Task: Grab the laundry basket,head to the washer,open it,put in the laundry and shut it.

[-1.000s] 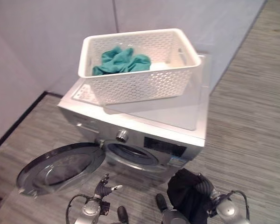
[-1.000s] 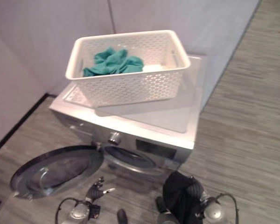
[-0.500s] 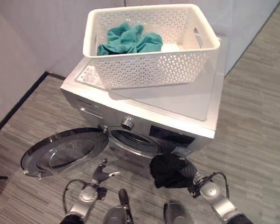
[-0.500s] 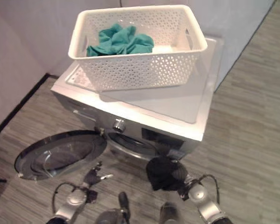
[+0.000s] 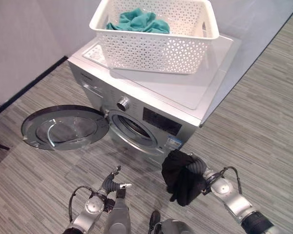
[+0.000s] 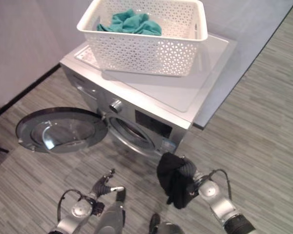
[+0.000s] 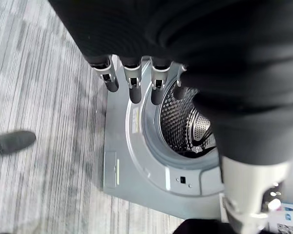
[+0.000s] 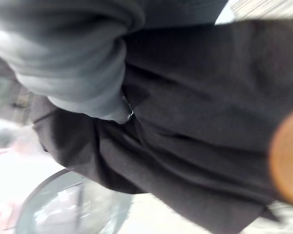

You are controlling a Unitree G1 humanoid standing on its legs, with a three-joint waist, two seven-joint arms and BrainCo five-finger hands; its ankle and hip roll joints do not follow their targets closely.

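Right hand (image 5: 199, 168) clamped on black cloth (image 5: 179, 176), now nearer silver front-loading washer (image 5: 151, 105) opening than before; left hand (image 5: 113, 184) relaxed, fingers apart, below washer's round open door (image 5: 63, 127).

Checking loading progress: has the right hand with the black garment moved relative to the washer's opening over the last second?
Cannot tell. The whole view shifted, so the camera moved. The right hand holds the black garment below the control panel, right of the washer opening, much as before.
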